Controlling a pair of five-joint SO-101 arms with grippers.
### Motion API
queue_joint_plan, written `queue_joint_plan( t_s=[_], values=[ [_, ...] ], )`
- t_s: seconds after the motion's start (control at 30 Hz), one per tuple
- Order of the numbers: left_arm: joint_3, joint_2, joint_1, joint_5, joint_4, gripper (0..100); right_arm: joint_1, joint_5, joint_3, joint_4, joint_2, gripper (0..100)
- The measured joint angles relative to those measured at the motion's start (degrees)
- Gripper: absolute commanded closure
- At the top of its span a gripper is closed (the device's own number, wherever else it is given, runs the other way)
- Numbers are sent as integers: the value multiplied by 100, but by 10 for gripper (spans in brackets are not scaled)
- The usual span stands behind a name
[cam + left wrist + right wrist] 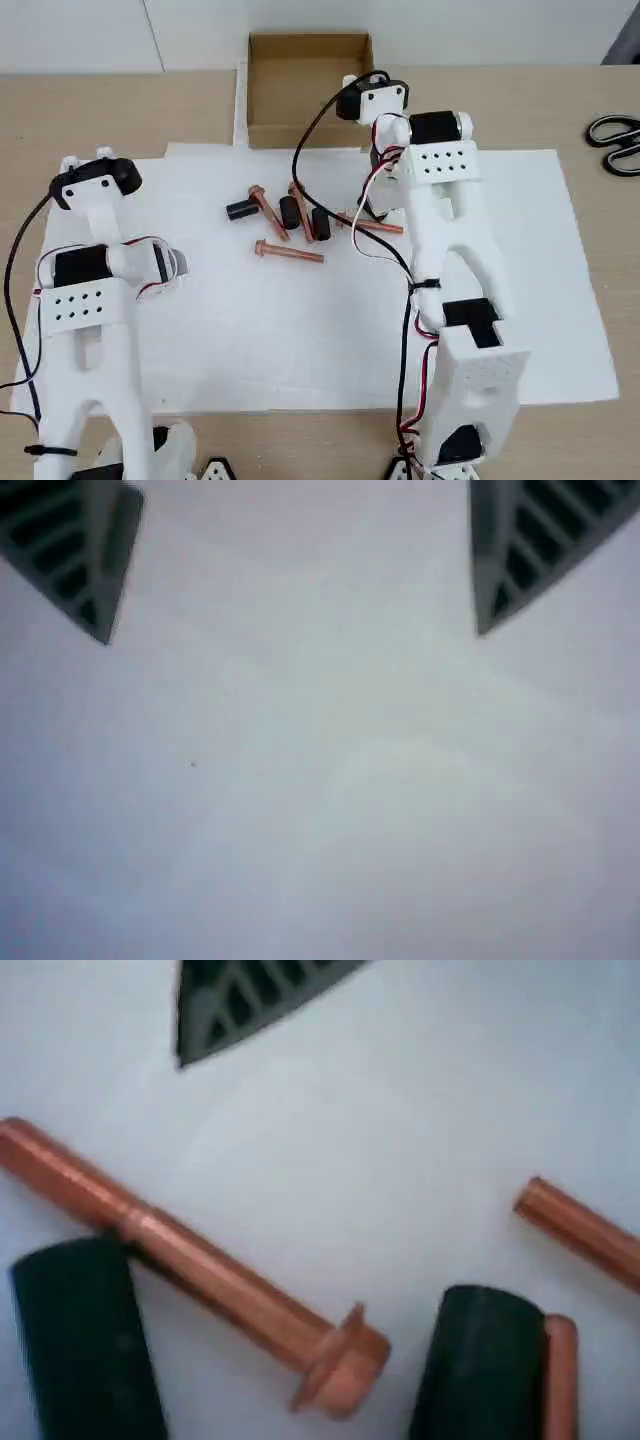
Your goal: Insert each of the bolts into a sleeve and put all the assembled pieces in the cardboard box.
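Several copper bolts lie in the middle of the white sheet, among them one (290, 252) lying alone and one (268, 212) beside a black sleeve (241, 210). Two more sleeves (290, 212) (321, 222) sit among the bolts. The cardboard box (310, 120) stands at the far edge. My right gripper (372, 205) hangs over the right end of the pile. Its wrist view shows one finger (250, 1000) with bare sheet beside its tip, above a bolt (200, 1270) and two sleeves (85, 1340) (485, 1370). My left gripper (290, 600) is open over bare sheet at the left.
The white sheet (300, 340) covers most of the wooden table. Scissors (618, 145) lie at the far right edge. The right arm's cables hang across the sheet near the pile.
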Motion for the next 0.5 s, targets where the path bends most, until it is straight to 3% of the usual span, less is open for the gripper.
queue_joint_plan(
  t_s=[0.5],
  values=[
    [0, 0, 0, 9, 0, 778, -422, 378, -53, -897, 985, 790]
  ],
)
